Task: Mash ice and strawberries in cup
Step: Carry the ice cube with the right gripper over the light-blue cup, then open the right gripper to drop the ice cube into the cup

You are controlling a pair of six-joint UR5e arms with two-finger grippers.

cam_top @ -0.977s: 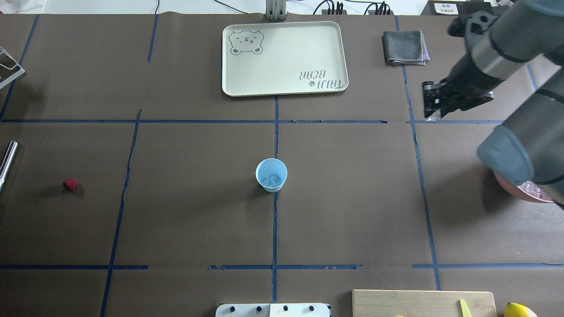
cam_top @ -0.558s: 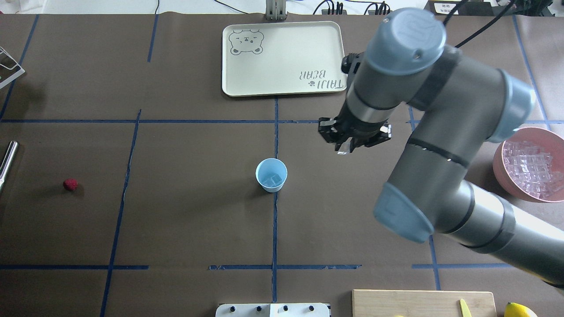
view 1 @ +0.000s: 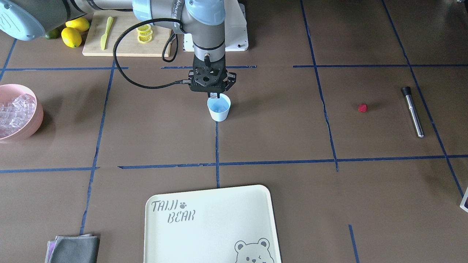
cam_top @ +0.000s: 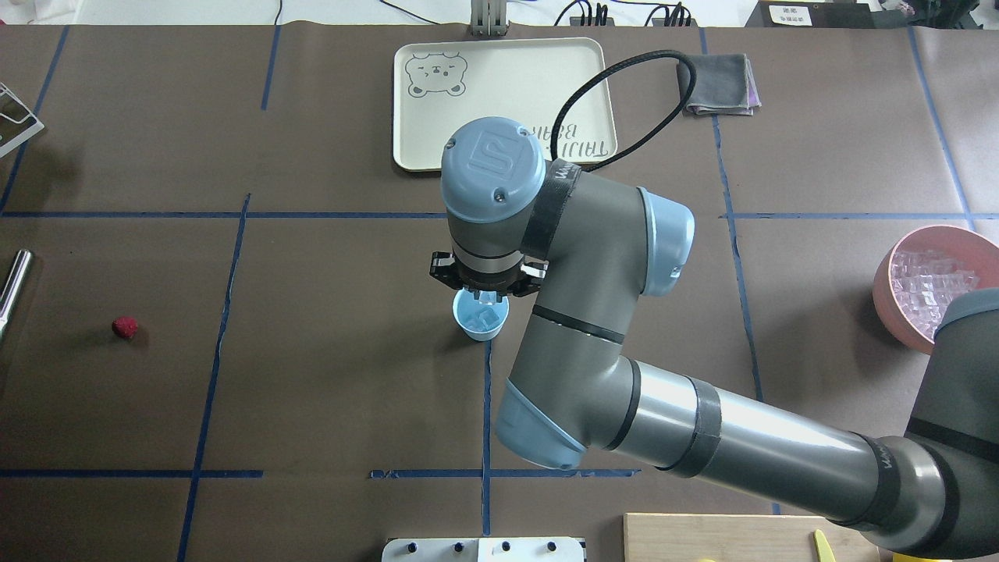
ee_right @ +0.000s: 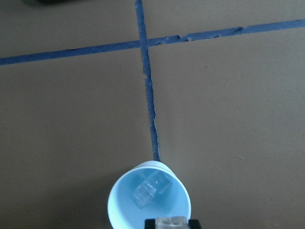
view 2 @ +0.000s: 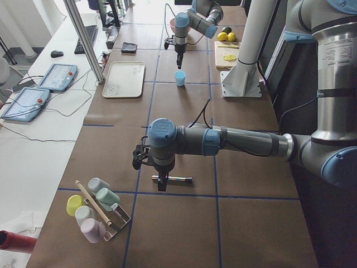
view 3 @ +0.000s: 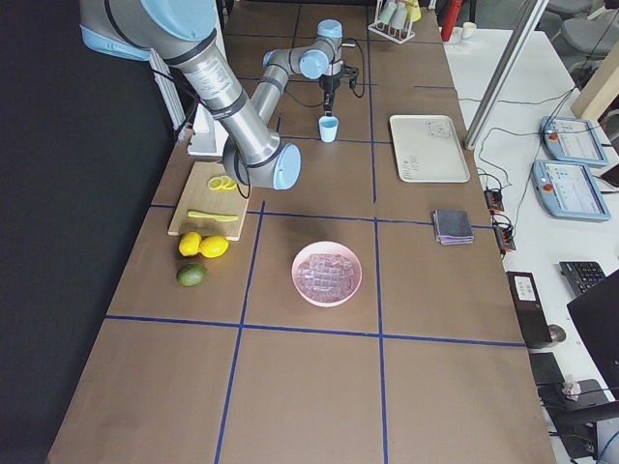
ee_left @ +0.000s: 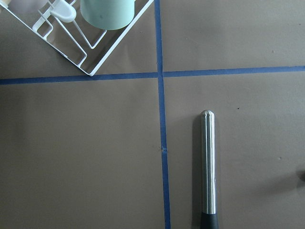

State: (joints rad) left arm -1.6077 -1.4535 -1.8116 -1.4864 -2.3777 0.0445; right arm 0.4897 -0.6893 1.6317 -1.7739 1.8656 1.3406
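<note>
I am watching the right gripper, and it is hanging right over the cup. Its fingers are squeezing 1 ice cube just above the cup's open top. 2 other ice cubes are lying inside the cup at the bottom. The cup is standing upright on a blue tape line near the middle of the table.

The strawberry is sitting by itself on the table, far off on the robot's left side and well apart from the cup.

The left gripper is hanging near a metal stick that is lying flat on the table. I cannot tell if that gripper's fingers are apart or together.

A pink bowl full of ice is sitting far out on the robot's right side.
</note>
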